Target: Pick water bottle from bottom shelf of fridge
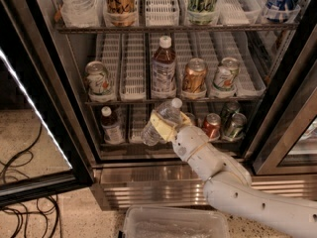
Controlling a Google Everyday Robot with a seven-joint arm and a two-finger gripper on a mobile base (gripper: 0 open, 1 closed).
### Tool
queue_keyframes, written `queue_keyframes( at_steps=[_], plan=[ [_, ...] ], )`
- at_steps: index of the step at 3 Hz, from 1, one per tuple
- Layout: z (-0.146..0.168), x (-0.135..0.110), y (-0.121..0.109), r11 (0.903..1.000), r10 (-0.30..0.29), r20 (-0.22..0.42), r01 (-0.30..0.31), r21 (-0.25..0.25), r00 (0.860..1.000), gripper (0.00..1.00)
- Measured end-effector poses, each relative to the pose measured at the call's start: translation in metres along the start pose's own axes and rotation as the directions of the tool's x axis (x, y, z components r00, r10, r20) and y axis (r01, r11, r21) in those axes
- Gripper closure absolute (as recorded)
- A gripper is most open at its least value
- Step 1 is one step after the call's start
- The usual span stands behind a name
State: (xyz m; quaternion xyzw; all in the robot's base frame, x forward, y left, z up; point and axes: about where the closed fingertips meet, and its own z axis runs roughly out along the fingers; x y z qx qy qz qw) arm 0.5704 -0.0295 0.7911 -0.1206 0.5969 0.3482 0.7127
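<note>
The fridge (74, 133) stands open with its glass door swung left. My gripper (162, 125) is shut on the water bottle (161, 120), a small clear ribbed bottle with a white cap (176, 103). The bottle is tilted, cap up and to the right, held in front of the bottom shelf (148, 143) and just outside its front rail. My white arm (233, 187) reaches in from the lower right.
On the bottom shelf stand a dark drink bottle (111, 125) at left and several cans (225, 123) at right. The shelf above holds cans and a brown bottle (163, 68). A clear plastic bin (173, 224) sits on the floor below. Cables (20, 182) lie at left.
</note>
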Motion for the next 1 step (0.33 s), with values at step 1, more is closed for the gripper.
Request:
queue_keyframes(
  at_steps=[1],
  plan=[
    [0.0000,0.0000,0.0000,1.0000,0.000,0.000,0.000,0.000,1.000,1.00]
  ],
)
